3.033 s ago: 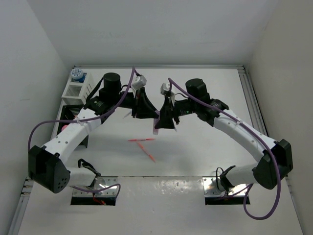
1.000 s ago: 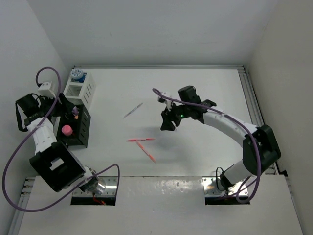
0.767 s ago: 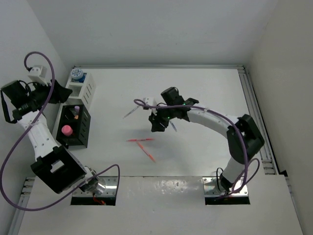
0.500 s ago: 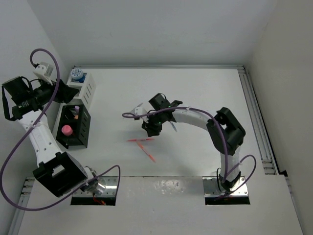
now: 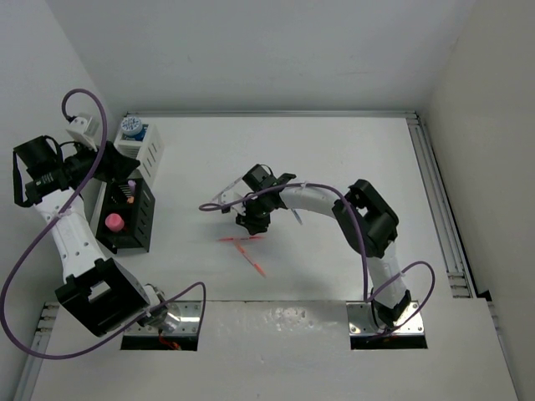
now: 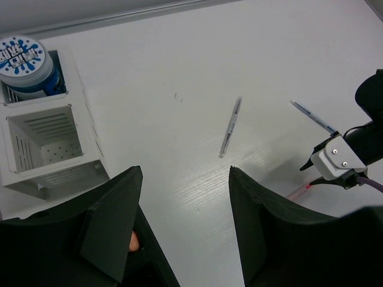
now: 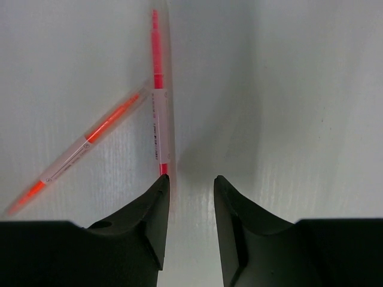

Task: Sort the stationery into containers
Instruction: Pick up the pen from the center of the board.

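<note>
Far left, the left gripper (image 5: 113, 167) hangs over the boxes at the table's (image 5: 334, 150) left edge. Its wrist cam shows the fingers (image 6: 111, 233) spread wide with nothing between them. The white organiser (image 5: 146, 154) has a blue-capped jar (image 5: 130, 125) in its far compartment, and the next compartment looks bare inside. Just on the near side of it, the black organiser (image 5: 144, 219) holds the pink-capped bottle (image 5: 114, 223) in its near part, and something thin with a purplish end (image 5: 129, 190) stands in its far part. Out in the middle, a grey pen (image 6: 230, 127) lies on its own, and a blue pen (image 5: 294, 215) sits beside the right arm. The right gripper (image 5: 247, 224) is down low right at the two orange pens (image 5: 241, 239). On its own cam the fingers (image 7: 158, 209) are a little apart and gripping nothing. One fingertip is right at the near end of the straighter orange pen (image 7: 157, 89), and the other orange pen (image 7: 90, 143) angles off beside it, with the two touching or nearly so partway along the straighter one.
</note>
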Controlling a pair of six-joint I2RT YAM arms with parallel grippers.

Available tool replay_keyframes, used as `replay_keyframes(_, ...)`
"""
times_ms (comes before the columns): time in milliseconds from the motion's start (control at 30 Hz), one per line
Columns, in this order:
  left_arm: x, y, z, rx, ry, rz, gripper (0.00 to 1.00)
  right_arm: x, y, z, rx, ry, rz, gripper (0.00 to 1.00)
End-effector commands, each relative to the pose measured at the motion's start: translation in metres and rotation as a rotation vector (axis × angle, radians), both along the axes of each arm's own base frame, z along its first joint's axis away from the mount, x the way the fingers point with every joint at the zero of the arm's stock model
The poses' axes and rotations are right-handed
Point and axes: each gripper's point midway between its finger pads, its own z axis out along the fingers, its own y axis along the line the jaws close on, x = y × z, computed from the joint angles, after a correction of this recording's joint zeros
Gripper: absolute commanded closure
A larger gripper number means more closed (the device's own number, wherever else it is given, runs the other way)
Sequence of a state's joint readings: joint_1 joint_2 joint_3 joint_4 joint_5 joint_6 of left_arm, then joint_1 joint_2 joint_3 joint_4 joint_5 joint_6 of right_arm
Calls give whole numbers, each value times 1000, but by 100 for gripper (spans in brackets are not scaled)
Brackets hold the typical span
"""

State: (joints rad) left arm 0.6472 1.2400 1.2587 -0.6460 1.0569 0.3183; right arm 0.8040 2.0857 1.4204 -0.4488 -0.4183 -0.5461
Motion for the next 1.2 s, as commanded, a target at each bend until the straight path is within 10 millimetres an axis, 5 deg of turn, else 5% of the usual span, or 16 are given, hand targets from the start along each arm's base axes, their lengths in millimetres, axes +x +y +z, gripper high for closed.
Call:
replay_keyframes(0, -3, -6, 4, 35, -34, -30, 34, 1, 12, 10, 29, -19, 24, 65)
replay_keyframes(567, -2, -6, -5, 28, -36, -17, 35, -22, 14, -14, -29, 47, 48, 73)
replay_keyframes(967, -1, -5, 3, 53, -67, -16, 34, -9, -10, -44, -225, -44, 44, 100)
replay_keyframes(1167, 0, -11, 23, 39, -160, -28, 35, 15, -2, -7, -103, -83, -66, 100)
